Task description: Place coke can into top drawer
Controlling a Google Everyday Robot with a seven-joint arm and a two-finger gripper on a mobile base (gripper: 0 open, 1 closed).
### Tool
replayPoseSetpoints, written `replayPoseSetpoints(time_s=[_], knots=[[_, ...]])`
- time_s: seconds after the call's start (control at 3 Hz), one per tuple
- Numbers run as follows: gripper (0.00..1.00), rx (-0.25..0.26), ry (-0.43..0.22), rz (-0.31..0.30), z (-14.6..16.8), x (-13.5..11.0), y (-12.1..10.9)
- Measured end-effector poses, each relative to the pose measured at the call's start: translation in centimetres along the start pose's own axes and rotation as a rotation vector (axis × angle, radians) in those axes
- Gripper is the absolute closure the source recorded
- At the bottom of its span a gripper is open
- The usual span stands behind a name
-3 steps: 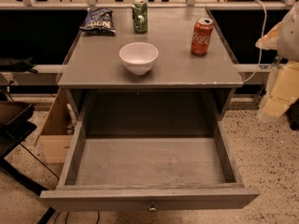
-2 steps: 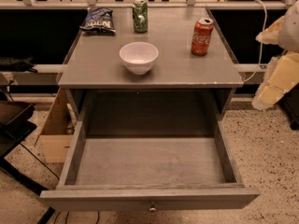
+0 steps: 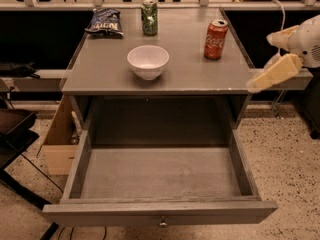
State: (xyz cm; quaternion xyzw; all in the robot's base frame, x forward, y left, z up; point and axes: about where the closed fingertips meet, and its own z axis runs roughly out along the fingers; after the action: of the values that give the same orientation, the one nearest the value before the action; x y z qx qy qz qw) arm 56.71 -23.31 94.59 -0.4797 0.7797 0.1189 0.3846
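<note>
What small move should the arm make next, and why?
Probably swing the gripper left toward the coke can. The can stands upright and ungrasped at the middle right of the tabletop, while the gripper hangs just off the table's right front corner, holding nothing. The top drawer is already pulled open and empty.

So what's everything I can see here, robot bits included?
coke can: one, red, upright at the middle right of the cabinet top.
green can: one, green, upright at the back centre.
chip bag: one, dark blue, lying at the back left.
bowl: one, white, mid-top, towards the front.
cabinet top: one, grey, holds the four things above.
top drawer: one, grey, pulled open, nothing inside.
cardboard box: one, brown, on the floor left of the cabinet.
gripper: one, beige, in the air off the cabinet's right edge, apart from the coke can.
</note>
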Motion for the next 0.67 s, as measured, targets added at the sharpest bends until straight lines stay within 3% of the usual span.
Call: replayPoseSetpoints(time_s=[0.33,0.67], knots=[[0.00,0.054,-0.192,0.052,2.5,-0.9,-3.6],[0.00,0.097,-0.322,0.096,4.9,-1.6,-6.1]])
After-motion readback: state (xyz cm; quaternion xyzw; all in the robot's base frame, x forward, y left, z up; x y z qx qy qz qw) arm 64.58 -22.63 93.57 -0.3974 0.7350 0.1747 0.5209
